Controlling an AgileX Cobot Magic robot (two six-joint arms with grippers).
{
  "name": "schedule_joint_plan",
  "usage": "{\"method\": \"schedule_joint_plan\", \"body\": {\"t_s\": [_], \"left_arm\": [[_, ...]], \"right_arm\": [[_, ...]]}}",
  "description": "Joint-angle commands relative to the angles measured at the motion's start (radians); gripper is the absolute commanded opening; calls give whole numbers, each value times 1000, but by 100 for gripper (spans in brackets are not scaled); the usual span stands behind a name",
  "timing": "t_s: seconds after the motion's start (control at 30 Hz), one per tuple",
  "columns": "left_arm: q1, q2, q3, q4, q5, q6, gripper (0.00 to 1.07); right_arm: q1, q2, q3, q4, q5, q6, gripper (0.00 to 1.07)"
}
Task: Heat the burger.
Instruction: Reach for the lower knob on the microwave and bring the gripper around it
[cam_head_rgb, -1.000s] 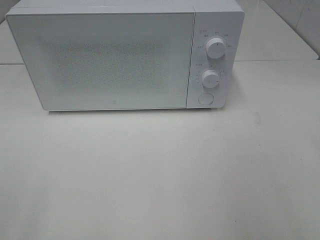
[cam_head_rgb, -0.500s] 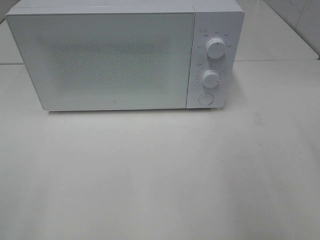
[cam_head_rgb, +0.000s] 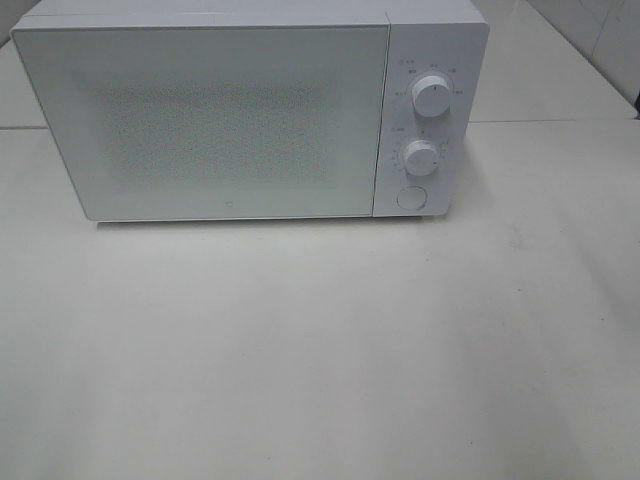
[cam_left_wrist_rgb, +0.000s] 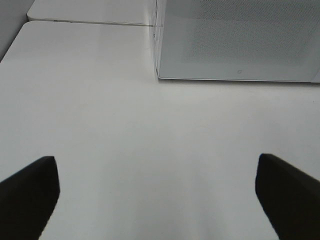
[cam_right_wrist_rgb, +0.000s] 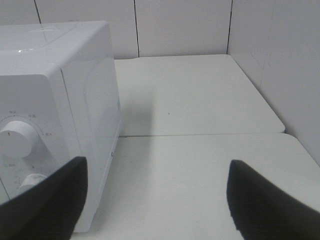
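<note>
The near part of the tabletop (cam_head_rgb: 320, 360) is a pale, matte white surface, bare and evenly lit, with faint scuffs. Farther back stands a white microwave (cam_head_rgb: 230, 20), square to the high camera. Its door (cam_head_rgb: 200, 120) is shut, and the window in the door is a clouded speckled panel that gives no view inside. On the right of the door is the control strip. It has an upper knob (cam_head_rgb: 430, 96), a lower knob (cam_head_rgb: 421, 158) under it, and a round button (cam_head_rgb: 411, 197) at the base. Beside the microwave a thin seam (cam_head_rgb: 550, 122) crosses the tabletop between two slabs. Beyond the far slab rise walls of large pale tiles (cam_right_wrist_rgb: 180, 25), meeting in a corner.

The burger shows in no view. With the door shut and its window clouded, I cannot tell whether it sits inside.

The left end effector (cam_left_wrist_rgb: 156, 170) is held well above the bare tabletop in front of the microwave. It points toward the door's lower corner on the side away from the knobs. Its dark fingers (cam_left_wrist_rgb: 30, 195) are spread wide, with only tabletop between them. The right end effector (cam_right_wrist_rgb: 156, 172) is level with the control strip and looks past the microwave's knob-side wall (cam_right_wrist_rgb: 100, 125) toward the tiled corner. Its fingers (cam_right_wrist_rgb: 270, 200) are likewise parted and hold nothing.
</note>
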Motion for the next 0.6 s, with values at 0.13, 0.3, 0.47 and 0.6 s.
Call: {"method": "schedule_joint_plan", "body": {"t_s": [0.13,0.3,0.47,0.6], "left_arm": [[3,-15,2,-5,1,0,100],[3,-15,2,-5,1,0,100],[3,-15,2,-5,1,0,100],[3,-15,2,-5,1,0,100]], "right_arm": [[-3,181,1,-9,-219,-70,76],[43,281,1,30,-315,-181,76],[150,354,1,201,-394,-294,76],[309,440,0,391,-490,-404,76]]}}
